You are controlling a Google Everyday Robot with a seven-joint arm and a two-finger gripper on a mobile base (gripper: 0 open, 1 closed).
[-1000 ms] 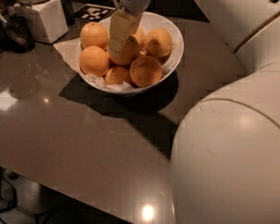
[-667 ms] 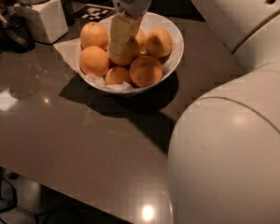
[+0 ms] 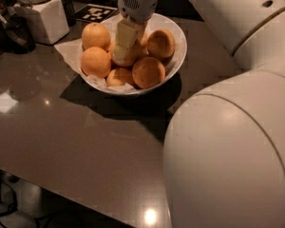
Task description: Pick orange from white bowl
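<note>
I am reaching down from above into the white bowl (image 3: 181,56), which is sitting toward the back of the dark, glossy worktop (image 3: 85,141). My gripper (image 3: 123,55) is pointing down into the middle of the fruit pile, right against the orange (image 3: 136,54) lying at the centre of the bowl. Its pale body is covering most of that orange from this side, so I cannot tell whether it is clamping the fruit or standing apart from it.

Six other oranges are crowding round it:
- one at the back left (image 3: 96,35)
- one at the left (image 3: 96,61)
- a smaller-looking one at the front (image 3: 118,76)
- one at the front right (image 3: 148,72)
- one at the back right (image 3: 161,43)
- one partly hidden behind my gripper

Crumpled white paper (image 3: 69,49) is lining the bowl and sticking out over its left rim onto the worktop.

A square white canister (image 3: 43,20) is standing to the left, behind the bowl and apart from it. A black-and-white marker tag (image 3: 96,13) is lying flat between them, farther back. A bulky white segment of my arm (image 3: 232,151) is filling the right foreground.
</note>
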